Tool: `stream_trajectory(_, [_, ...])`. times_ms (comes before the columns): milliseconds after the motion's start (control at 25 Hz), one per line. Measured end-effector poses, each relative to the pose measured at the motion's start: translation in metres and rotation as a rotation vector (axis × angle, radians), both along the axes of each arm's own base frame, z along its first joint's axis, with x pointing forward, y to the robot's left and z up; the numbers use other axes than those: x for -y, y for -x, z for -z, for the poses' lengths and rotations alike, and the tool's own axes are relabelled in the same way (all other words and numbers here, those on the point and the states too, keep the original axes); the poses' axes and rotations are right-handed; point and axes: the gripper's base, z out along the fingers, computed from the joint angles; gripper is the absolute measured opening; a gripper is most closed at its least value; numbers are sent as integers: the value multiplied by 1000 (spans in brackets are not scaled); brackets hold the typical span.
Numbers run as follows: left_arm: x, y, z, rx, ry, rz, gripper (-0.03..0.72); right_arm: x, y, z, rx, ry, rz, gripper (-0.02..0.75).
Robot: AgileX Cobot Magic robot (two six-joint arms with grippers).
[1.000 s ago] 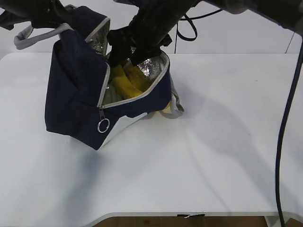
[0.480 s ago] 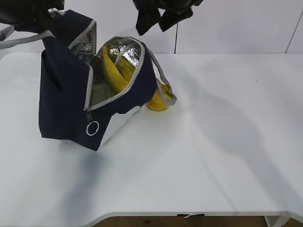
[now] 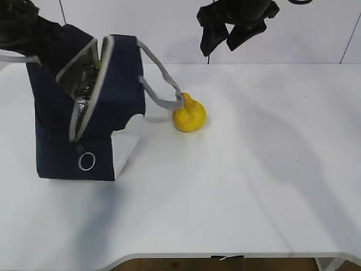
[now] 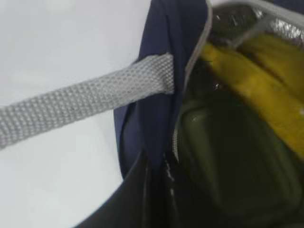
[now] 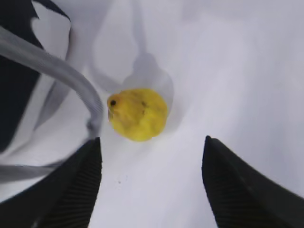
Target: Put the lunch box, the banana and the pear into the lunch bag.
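The navy lunch bag [image 3: 84, 113] stands on the left of the table with its top unzipped. My left gripper [image 3: 39, 34] is shut on the bag's rim [image 4: 156, 118], beside a grey strap [image 4: 85, 104]. Inside the bag lie the yellow banana [image 4: 256, 80] and the lunch box [image 4: 228, 161] with its green lid. The pear [image 3: 189, 116] sits on the table just right of the bag, touching a hanging strap [image 3: 161, 99]. My right gripper [image 3: 237, 25] hangs high above the table, open and empty. In the right wrist view, the pear [image 5: 137, 114] lies below and ahead of the right gripper [image 5: 152, 148].
The white table [image 3: 271, 169] stretches right of the pear and toward the front edge. A grey strap [image 5: 71, 78] loops close to the pear's left side. A white wall stands behind the table.
The lunch bag has swung from a lean to upright and shifted left, uncovering the pear. My right gripper has risen out of the bag's mouth and moved right.
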Motion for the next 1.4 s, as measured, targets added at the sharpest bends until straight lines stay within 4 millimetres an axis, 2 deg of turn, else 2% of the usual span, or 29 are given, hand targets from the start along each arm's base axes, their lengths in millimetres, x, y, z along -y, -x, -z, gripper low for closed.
stream_trajectory(200, [-1,-6,18,-62,-43,3,-4,4,0,21,-46,79,-34,525])
stream_trajectory(440, [-1,-6,17,-61,-47,2,-4,2,0,28,-58,78,-90,525])
stream_trajectory(800, [1,-6,17,-54,-10,-5,-4,-12,-9,64,-130,4,-204,524])
stream_trajectory(1000, [5,-7,17,-50,44,-13,-4,-19,-13,74,-100,15,-275,524])
stream_trajectory(1160, [7,-8,16,-46,73,-18,-4,-31,-17,88,-60,43,-359,524])
stream_trajectory(1400, [7,-8,16,-46,79,-19,-4,-36,-25,96,13,54,-371,524])
